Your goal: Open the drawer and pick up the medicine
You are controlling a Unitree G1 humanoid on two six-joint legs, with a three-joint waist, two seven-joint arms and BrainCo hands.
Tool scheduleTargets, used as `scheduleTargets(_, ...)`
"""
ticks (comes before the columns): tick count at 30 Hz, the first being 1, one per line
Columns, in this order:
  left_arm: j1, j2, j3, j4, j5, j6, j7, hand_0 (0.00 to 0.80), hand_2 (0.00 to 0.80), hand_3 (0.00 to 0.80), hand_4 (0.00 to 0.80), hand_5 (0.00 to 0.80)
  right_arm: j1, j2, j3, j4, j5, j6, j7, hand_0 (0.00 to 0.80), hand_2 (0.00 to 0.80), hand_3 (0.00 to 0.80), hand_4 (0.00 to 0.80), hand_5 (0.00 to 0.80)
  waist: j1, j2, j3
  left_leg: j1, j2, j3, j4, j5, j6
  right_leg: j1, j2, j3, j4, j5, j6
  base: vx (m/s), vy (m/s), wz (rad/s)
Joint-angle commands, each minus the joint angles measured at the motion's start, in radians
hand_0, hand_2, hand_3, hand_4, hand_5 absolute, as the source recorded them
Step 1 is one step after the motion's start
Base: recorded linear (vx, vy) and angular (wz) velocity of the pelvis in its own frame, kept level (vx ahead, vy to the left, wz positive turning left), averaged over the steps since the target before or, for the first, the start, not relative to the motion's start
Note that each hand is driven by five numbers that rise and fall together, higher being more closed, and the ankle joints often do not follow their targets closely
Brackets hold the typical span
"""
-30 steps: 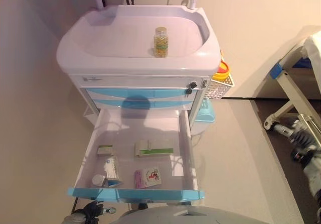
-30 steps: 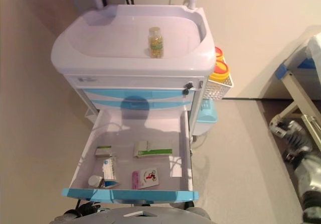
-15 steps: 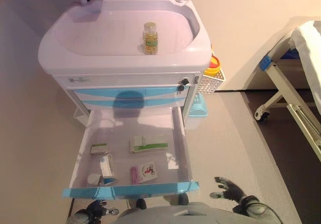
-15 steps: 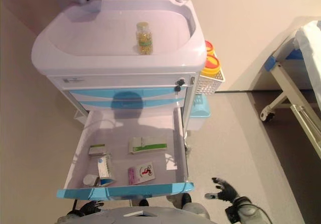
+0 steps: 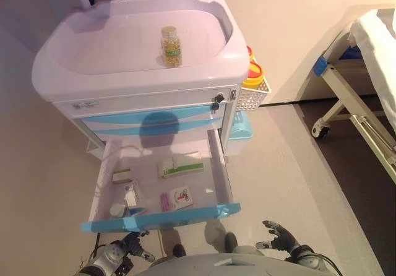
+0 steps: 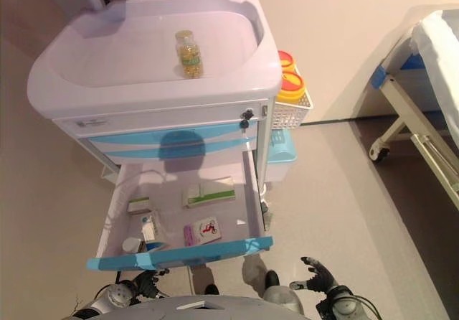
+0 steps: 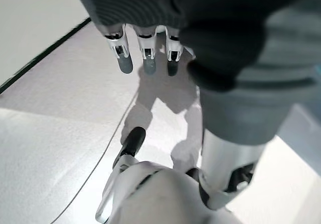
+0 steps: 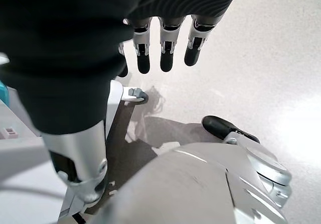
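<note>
The drawer [image 5: 219, 177] stands open with the medicine boxes [image 5: 180, 165] lying crosswise inside. My left hand [image 5: 133, 246] hangs relaxed and empty just below its front, nearer than my empty, open right hand [image 5: 278, 236].

The right hand [image 8: 165, 43] is seen from close behind, its fingers [image 8: 166, 50] held straight and apart, with nothing gripped. Pale speckled floor [image 8: 261, 73] is shown past them. A small caster wheel [image 8: 138, 95] is seen near the fingertips.

A white wire basket [image 5: 254, 94] hangs on the right side of the cart.
</note>
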Motion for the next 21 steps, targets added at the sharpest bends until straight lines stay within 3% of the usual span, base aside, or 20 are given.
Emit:
scheduleTargets(1,-0.103,0.071,0.049,-0.13,-0.005,0.053,-0.015,0.0,0.0,0.0,0.0,0.0,-0.03,-0.061,0.027,-0.086,-0.016,0.022,0.001,0.0,0.0,0.0,0.0,0.0,-0.033,0.025,0.035,-0.024,-0.039,-0.03,0.038,-0.052,0.049,-0.041,-0.015,-0.021,0.116,-0.018,0.037,0.063,0.056,-0.04)
scheduleTargets(5,-0.125,0.15,0.064,-0.31,-0.013,0.154,-0.037,0.0,0.0,0.0,0.0,0.0,0.001,-0.081,0.022,-0.143,-0.005,0.045,-0.005,0.0,0.0,0.0,0.0,0.0,-0.04,0.034,0.059,-0.052,-0.043,-0.026,0.072,-0.059,0.056,-0.067,-0.02,-0.009,0.134,-0.017,0.033,0.039,0.038,-0.05)
scheduleTargets(8,-0.162,0.193,0.072,-0.368,-0.024,0.173,-0.032,0.0,0.0,0.0,0.0,0.0,0.005,-0.092,0.023,-0.146,0.006,0.031,-0.015,0.0,0.0,0.0,0.0,0.0,-0.045,0.034,0.095,-0.087,-0.044,-0.02,0.112,-0.065,0.062,-0.099,-0.023,0.002,0.159,-0.016,0.029,-0.014,0.017,-0.04)
scheduleTargets(16,-0.37,0.326,0.119,-0.434,-0.191,0.175,0.003,0.0,0.0,0.0,0.0,0.0,-0.05,-0.111,0.052,-0.153,0.054,0.006,-0.045,0.0,0.0,0.0,0.0,0.0,-0.053,0.019,0.245,-0.24,-0.05,0.001,0.25,-0.079,0.075,-0.227,-0.037,0.026,0.247,-0.015,0.017,-0.115,0.002,-0.11)
scheduleTargets(21,-0.492,0.389,0.129,-0.457,-0.239,0.179,0.023,0.0,0.0,0.0,0.0,0.0,-0.104,-0.121,0.072,-0.19,0.089,-0.003,-0.11,0.0,0.0,0.0,0.0,0.0,-0.055,0.013,0.328,-0.386,-0.045,0.001,0.405,-0.11,0.089,-0.372,-0.044,0.025,0.396,-0.045,-0.006,-0.119,-0.01,-0.07)
